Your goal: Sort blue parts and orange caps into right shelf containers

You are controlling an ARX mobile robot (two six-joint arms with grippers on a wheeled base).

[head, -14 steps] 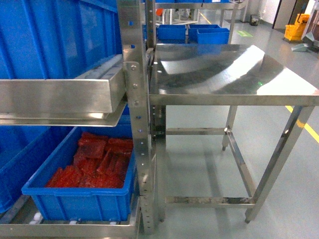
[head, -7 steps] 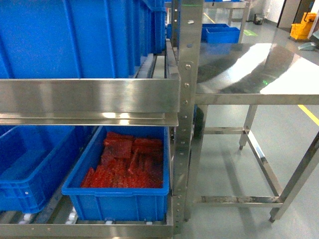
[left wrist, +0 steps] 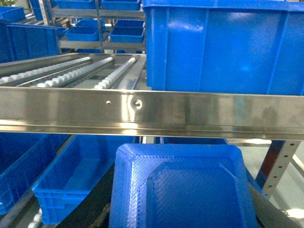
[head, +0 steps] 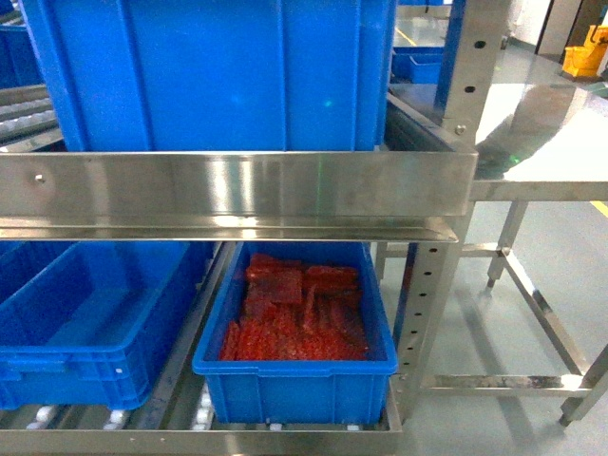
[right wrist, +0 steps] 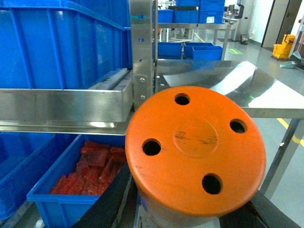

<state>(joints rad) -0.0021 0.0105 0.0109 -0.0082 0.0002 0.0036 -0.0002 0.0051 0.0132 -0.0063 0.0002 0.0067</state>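
Observation:
A blue part (left wrist: 183, 187), a square ribbed plastic tray shape, fills the lower left wrist view, and my left gripper (left wrist: 180, 216) is shut on it; the dark fingers (left wrist: 92, 209) show at its sides. An orange cap (right wrist: 197, 152), a round disc with several holes, fills the right wrist view with my right gripper (right wrist: 190, 216) shut on it. Neither gripper shows in the head view. On the lower shelf a blue container (head: 294, 375) holds red-orange pieces, and to its left stands an empty blue container (head: 85, 332).
A steel shelf rail (head: 237, 185) crosses the head view, with a large blue bin (head: 209, 71) above it. A shelf post (head: 437, 275) stands right of the containers. Beyond it is a steel table (head: 541, 161). Roller tracks (left wrist: 71, 76) run on the upper shelf.
The head view has swung toward the shelf. The rail and containers have shifted right to fill the frame, and the steel table has slid to the right edge.

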